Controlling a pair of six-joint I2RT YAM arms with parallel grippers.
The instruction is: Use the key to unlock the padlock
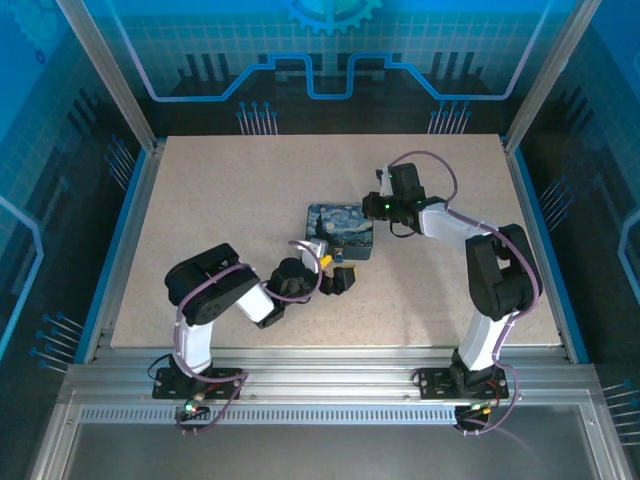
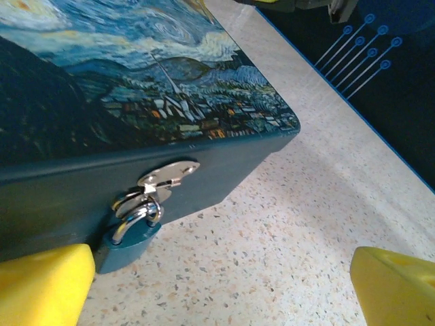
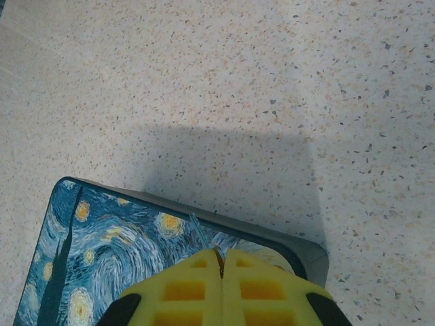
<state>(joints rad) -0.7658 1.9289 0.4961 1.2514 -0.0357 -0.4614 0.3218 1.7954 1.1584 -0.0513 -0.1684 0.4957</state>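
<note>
The left claw (image 2: 223,282) stands wide: its two yellow pads (image 2: 42,285) sit at the lower corners of the left wrist view with bare worktop (image 2: 306,224) between them. It holds nothing and is low at the front of the box (image 2: 136,88), just short of it.

The padlock (image 2: 131,239) hangs from the silver hasp (image 2: 168,174) on the front wall of the box. Its blue body rests on the worktop, close beside the left-hand pad. Its steel shackle passes through the hasp loop and appears seated in the body.

The right claw (image 3: 222,266) is closed, pads pressed face to face. A thin metal sliver, the key (image 3: 202,234), projects from between the pad tips and is gripped there. This claw hangs over a corner of the painted lid. In the top view that is the corner on the right arm's side, the opposite end of the box from the padlock.
</note>
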